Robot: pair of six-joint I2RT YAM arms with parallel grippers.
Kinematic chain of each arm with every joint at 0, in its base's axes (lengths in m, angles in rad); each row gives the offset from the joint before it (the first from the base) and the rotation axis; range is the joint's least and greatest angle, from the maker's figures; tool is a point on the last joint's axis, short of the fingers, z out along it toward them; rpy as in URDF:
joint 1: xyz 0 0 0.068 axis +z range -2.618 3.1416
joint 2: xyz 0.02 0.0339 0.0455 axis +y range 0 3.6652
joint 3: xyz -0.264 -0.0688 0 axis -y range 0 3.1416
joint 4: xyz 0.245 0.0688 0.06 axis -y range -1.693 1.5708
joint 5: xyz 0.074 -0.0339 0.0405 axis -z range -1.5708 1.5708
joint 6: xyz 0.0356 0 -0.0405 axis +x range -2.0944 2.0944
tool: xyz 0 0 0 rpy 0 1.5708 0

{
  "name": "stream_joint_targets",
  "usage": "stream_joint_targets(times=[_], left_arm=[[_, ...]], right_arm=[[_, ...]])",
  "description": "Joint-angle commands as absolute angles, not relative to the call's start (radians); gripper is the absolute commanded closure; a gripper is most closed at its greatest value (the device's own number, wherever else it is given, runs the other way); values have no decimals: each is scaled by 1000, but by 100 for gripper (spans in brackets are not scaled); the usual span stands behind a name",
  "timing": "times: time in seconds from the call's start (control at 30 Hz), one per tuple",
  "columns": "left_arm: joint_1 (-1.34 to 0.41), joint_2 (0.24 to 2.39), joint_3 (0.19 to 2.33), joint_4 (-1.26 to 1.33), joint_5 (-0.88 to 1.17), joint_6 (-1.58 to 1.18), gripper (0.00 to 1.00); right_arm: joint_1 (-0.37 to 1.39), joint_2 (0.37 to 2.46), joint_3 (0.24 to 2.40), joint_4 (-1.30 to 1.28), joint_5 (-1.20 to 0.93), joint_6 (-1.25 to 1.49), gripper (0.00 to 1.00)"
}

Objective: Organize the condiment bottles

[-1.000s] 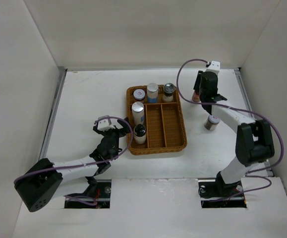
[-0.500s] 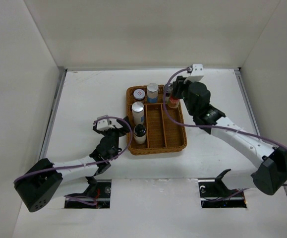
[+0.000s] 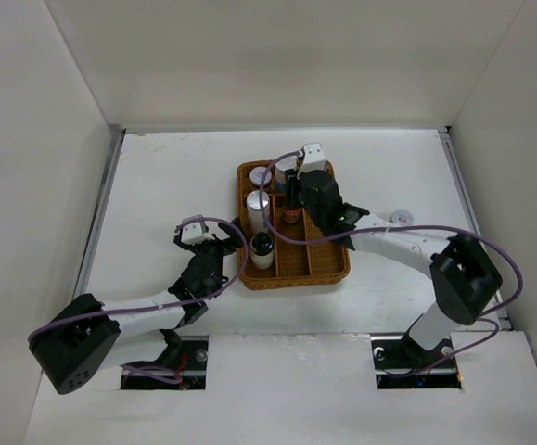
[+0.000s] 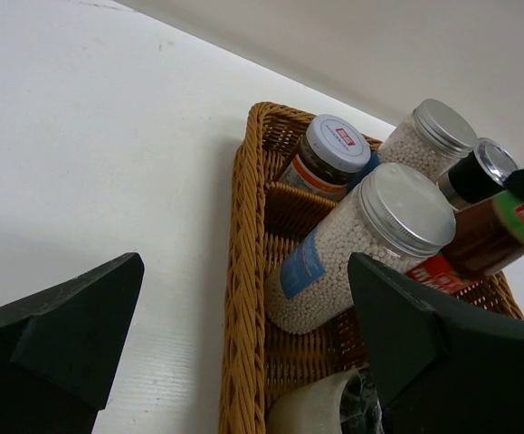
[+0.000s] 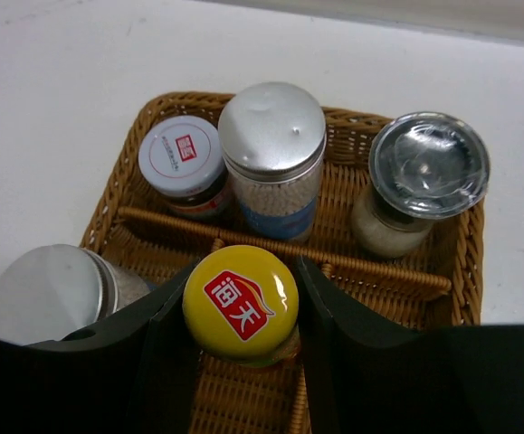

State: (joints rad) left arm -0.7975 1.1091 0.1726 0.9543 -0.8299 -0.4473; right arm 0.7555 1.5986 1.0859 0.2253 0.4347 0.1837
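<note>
My right gripper (image 3: 292, 197) (image 5: 241, 307) is shut on the slim red sauce bottle (image 3: 291, 209), its yellow cap (image 5: 241, 303) between the jaws. It holds the bottle upright over the wicker tray (image 3: 338, 264), by the long middle compartments. Across the tray's back stand a dark white-lidded jar (image 5: 181, 158), a silver-lidded jar of white beads (image 5: 271, 136) and a glass shaker (image 5: 424, 172). The left compartment holds a silver-lidded jar (image 3: 258, 209) (image 4: 361, 244) and a black-capped pale bottle (image 3: 262, 248). My left gripper (image 3: 214, 243) (image 4: 245, 262) is open at the tray's left rim (image 4: 243, 307), holding nothing.
One small jar (image 3: 400, 217) stands on the table right of the tray, half hidden behind my right arm. White walls close the table at the back and both sides.
My right arm has swung left from the back right of the table, carrying the sauce bottle over the tray. The left arm has not moved.
</note>
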Motion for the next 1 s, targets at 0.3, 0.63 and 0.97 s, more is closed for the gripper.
stream_joint_targets(times=[0.3, 0.63, 0.97], left_arm=[[-789, 1112, 181, 1006, -824, -469, 0], [-785, 1074, 172, 993, -838, -466, 0], [-795, 1085, 176, 991, -827, -472, 0]], right_arm=[[792, 1641, 1080, 494, 486, 195, 45], [763, 1254, 878, 433, 572, 212, 6], [352, 991, 640, -90, 815, 486, 0]])
